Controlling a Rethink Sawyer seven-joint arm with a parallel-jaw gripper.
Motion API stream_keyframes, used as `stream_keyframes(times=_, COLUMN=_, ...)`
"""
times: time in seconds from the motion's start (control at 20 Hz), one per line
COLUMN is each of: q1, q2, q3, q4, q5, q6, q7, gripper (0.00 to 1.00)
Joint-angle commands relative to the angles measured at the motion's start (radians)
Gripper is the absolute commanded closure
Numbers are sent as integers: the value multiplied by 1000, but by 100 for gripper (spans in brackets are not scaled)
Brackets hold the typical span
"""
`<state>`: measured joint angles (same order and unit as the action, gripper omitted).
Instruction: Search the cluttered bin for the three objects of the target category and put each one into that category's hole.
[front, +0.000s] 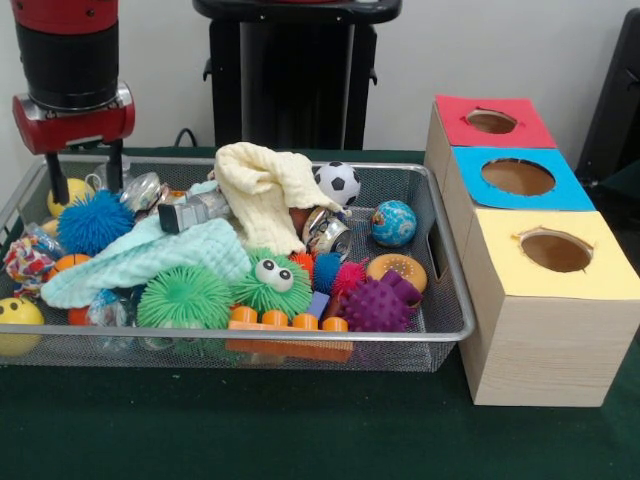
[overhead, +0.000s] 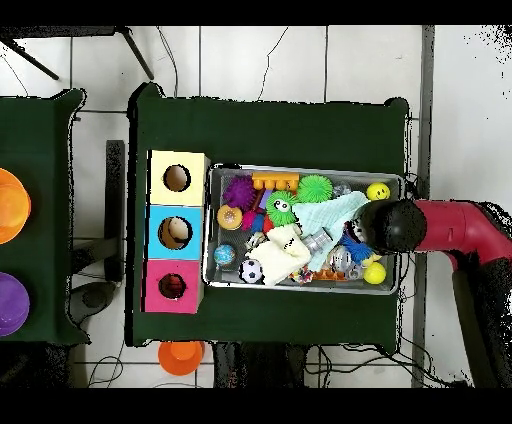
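While poised with prongs parted and empty, hangs as tool (front: 85, 180) over bin (front: 440, 300) corner, above blue spiky ball (front: 95, 222), likely to begin searching.

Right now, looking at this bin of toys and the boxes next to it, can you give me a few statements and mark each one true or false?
1. The end effector hangs over the bin's end farthest from the boxes. True.
2. The soccer ball lies outside the wire bin. False: it lies inside, by the far rim.
3. The yellow-topped box stands nearest the front camera. True.
4. The green ball with eyes sits in the blue-topped box. False: it lies in the bin.
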<state>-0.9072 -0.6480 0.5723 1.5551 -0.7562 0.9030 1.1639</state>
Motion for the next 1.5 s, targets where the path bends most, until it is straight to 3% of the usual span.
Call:
stream_keyframes(times=0.05, q1=24, q2=80, q3=32, q4=21, q5=-80, q6=6, q7=-262, gripper=0)
stream_keyframes(times=0.7, q1=68, q2=62, q3=-28, q4=-14, q5=-219, q6=60, q7=-298, gripper=0)
stream_keyframes(times=0.95, q1=108, q2=87, q3=-73, q4=-36, q5=-294, q6=88, q7=-281, gripper=0)
stream_keyframes(times=1.5, q1=165, q2=174, q3=-130, q4=-77, q5=-327, q6=131, q7=-257, gripper=0)
